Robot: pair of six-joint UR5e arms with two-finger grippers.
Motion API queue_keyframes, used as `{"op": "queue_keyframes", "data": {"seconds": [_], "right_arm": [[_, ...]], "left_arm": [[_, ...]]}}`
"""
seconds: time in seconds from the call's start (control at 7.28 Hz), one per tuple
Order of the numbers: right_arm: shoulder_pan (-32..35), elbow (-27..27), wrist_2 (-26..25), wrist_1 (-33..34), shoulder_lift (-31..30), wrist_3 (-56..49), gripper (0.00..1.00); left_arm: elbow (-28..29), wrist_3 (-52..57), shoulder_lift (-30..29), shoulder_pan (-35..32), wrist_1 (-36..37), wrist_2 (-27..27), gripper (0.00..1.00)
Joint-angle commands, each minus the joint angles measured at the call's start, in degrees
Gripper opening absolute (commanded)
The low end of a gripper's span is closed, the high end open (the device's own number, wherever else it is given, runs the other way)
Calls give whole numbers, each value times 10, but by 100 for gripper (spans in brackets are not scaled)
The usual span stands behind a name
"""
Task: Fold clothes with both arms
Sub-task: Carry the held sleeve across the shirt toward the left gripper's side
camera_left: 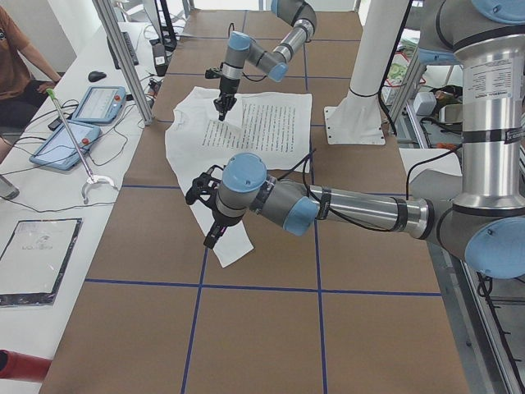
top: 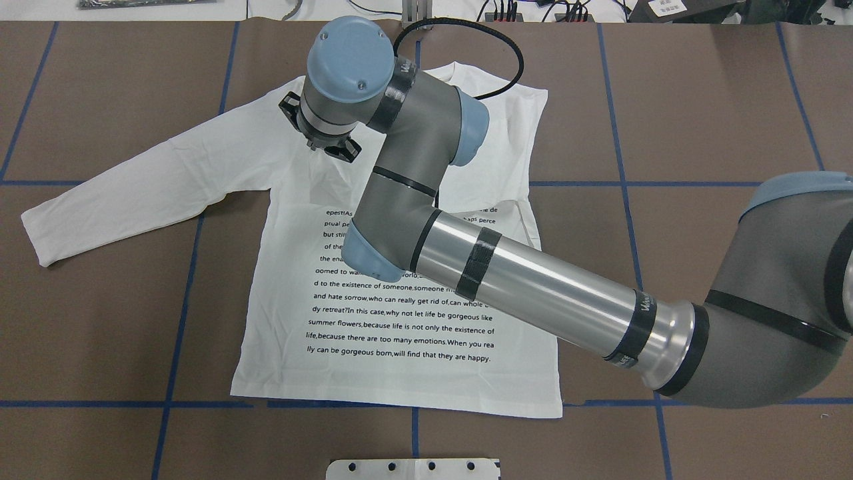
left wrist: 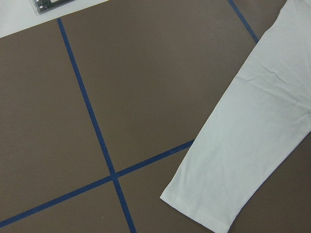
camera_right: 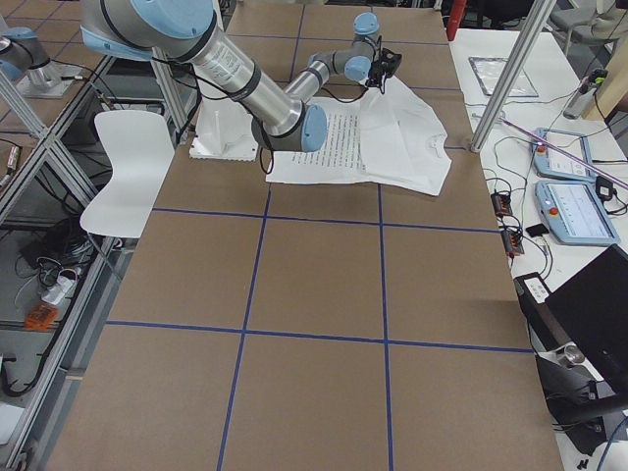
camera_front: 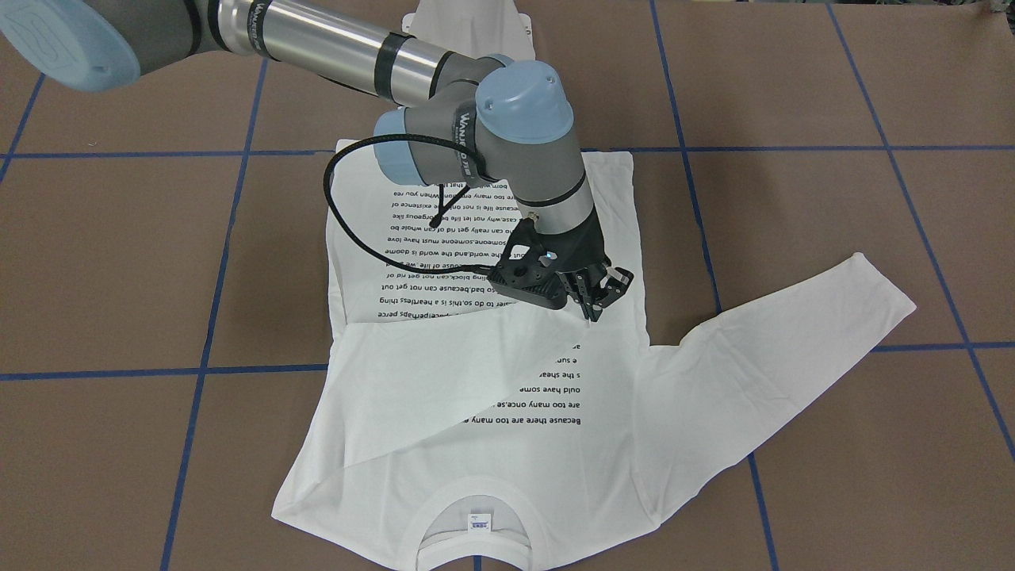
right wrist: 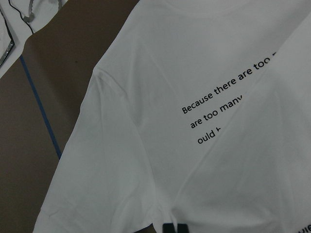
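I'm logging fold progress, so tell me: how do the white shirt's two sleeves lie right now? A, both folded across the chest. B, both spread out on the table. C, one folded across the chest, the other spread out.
C: the folded sleeve lies across the printed chest of the T-shirt, while the other sleeve stretches out to the side.

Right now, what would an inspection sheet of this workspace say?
Surface: brown table, blue tape grid.
Job's things: white long-sleeved T-shirt flat, print up; one sleeve folded across the chest, other sleeve spread out.
Clutter: nothing seen.
Grippers: right gripper at the folded sleeve's cuff, left gripper above the spread cuff; right shut, left open.
Cables: black cable loops off the right wrist, above the shirt.
Surroundings: two tablets, seated person, white pedestal base.
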State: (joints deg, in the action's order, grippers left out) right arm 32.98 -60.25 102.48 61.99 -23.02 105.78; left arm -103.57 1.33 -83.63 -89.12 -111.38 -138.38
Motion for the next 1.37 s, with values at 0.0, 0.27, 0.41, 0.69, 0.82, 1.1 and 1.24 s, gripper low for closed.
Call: {"op": "queue_keyframes", "data": {"seconds": [0.0, 0.27, 0.41, 0.69, 0.82, 1.1, 1.24], "right_arm": [[-12, 43, -31, -20, 22, 2, 0], [-16, 99, -50, -71, 47, 3, 0], [-20, 101, -61, -75, 53, 3, 0], [-26, 106, -77, -76, 57, 3, 0], [-30, 109, -102, -109, 58, 3, 0], [-41, 134, -118, -133, 57, 5, 0], [-40, 136, -119, -138, 57, 5, 0]], "left_arm": [[0, 1, 10, 0, -1, -17, 100], [0, 2, 10, 0, -1, -21, 100], [0, 2, 10, 0, -1, -21, 100], [-1, 2, 10, 0, -1, -22, 100], [-1, 2, 10, 0, -1, -22, 100], [-1, 2, 10, 0, -1, -22, 100], [-1, 2, 10, 0, -1, -22, 100]]}}
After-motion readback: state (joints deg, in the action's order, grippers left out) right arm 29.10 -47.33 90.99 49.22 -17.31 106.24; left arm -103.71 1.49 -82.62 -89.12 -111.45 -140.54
